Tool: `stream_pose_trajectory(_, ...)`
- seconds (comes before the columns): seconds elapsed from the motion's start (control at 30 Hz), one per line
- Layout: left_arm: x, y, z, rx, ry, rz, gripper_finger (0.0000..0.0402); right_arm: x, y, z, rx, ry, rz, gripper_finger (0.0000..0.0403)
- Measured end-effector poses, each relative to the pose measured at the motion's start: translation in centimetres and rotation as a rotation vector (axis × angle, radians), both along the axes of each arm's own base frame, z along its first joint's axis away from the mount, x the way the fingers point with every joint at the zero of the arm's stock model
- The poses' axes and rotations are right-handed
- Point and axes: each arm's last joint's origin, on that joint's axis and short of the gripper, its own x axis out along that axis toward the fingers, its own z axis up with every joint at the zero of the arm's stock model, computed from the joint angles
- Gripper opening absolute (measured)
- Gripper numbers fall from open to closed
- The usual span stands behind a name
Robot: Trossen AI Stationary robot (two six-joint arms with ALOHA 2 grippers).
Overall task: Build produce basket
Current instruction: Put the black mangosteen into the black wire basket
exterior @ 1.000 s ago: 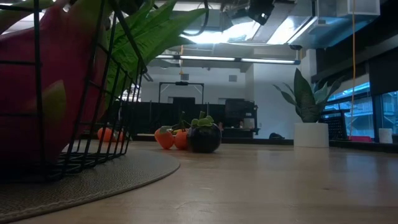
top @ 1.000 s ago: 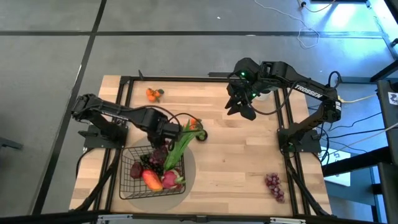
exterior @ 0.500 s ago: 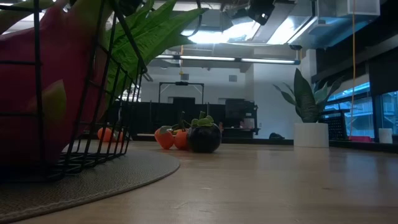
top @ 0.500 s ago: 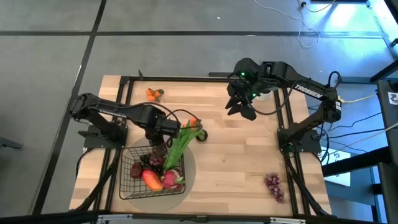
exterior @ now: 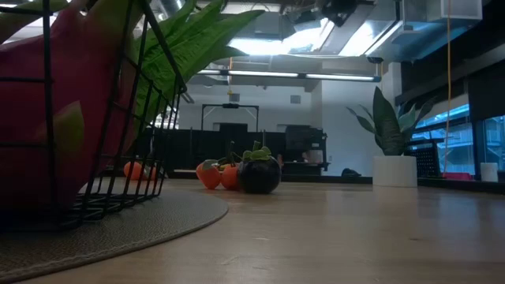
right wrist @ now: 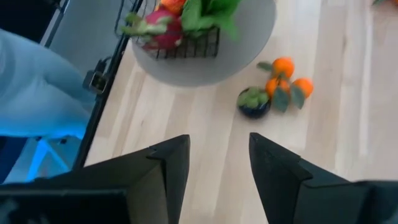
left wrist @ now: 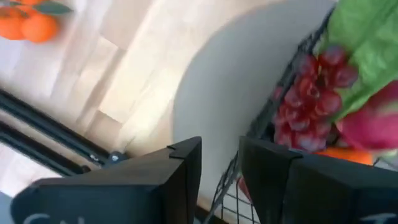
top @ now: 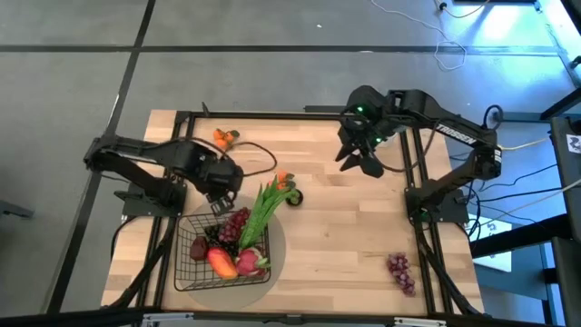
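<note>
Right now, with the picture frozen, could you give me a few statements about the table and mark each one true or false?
1. A grape bunch lies on the table outside the basket. True.
2. The left gripper holds an orange. False: its fingers are open and empty, beside the basket's far rim.
3. The dragon fruit is in the basket. True.
4. The basket stands on bare wood. False: it rests on a round grey mat.
5. The right gripper hangs over the basket. False: it is open above the far right part of the table.
</note>
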Motion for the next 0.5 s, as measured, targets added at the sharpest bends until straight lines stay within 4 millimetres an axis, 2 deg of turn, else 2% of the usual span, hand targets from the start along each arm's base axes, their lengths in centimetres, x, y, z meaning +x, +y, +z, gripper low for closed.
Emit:
stream_pose_trajectory(0.17,-1.3,0.5,1.4,0.074,-0.11,0.053,0.0094,-2.5,1.7,1.1,0.035,0.049,-0.01,0.0154)
stream_pose_trajectory(0.3,-2.4,0.9,2.5,0.161,-0.208,0.097,0.0094,-3.7,3.5,1.8,0.082,0.077,-0.055,0.0154)
stream_pose_trajectory(0.5,-3.6,1.5,3.5,0.249,-0.294,0.142,0.0094,-5.9,6.2,0.7,0.134,0.255,-0.298,0.0154)
